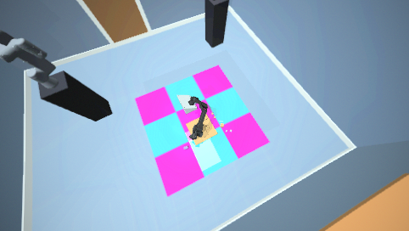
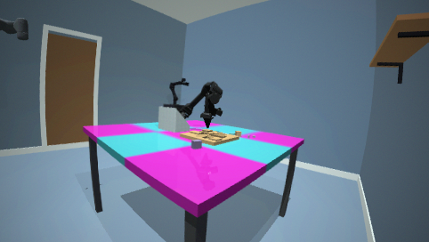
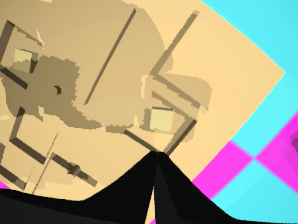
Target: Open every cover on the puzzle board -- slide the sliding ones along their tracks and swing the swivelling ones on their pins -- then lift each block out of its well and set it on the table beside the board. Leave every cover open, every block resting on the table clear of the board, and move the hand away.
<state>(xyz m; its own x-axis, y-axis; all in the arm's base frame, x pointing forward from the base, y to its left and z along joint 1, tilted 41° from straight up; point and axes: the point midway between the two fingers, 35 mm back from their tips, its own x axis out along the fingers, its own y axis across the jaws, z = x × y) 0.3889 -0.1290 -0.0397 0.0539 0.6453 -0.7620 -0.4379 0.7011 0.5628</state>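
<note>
Puzzle board points one corner between two and three o'clock in the wrist view, its long slot running one-to-seven, beneath the narrow, closed pincer.

Magenta-and-cyan checkered table, tan puzzle board, black end effector

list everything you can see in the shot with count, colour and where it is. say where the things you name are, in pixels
table: one, magenta and cyan checks (image 1: 182,174) (image 2: 191,173), mid-room
puzzle board: one, tan (image 1: 209,137) (image 2: 214,141) (image 3: 240,65), on the table
small square blocks: two seen in the wrist view, pale yellow, in the board
grey-purple block: one (image 1: 186,148) (image 2: 196,144), beside the board
door: one, brown (image 1: 123,21) (image 2: 70,89), in the wall
shelf: one, orange-brown (image 2: 400,37), on the wall
arm: one, black (image 1: 203,116) (image 2: 196,104), over the board
hand: one, black (image 2: 207,125) (image 3: 158,153), shut, above the board
</note>
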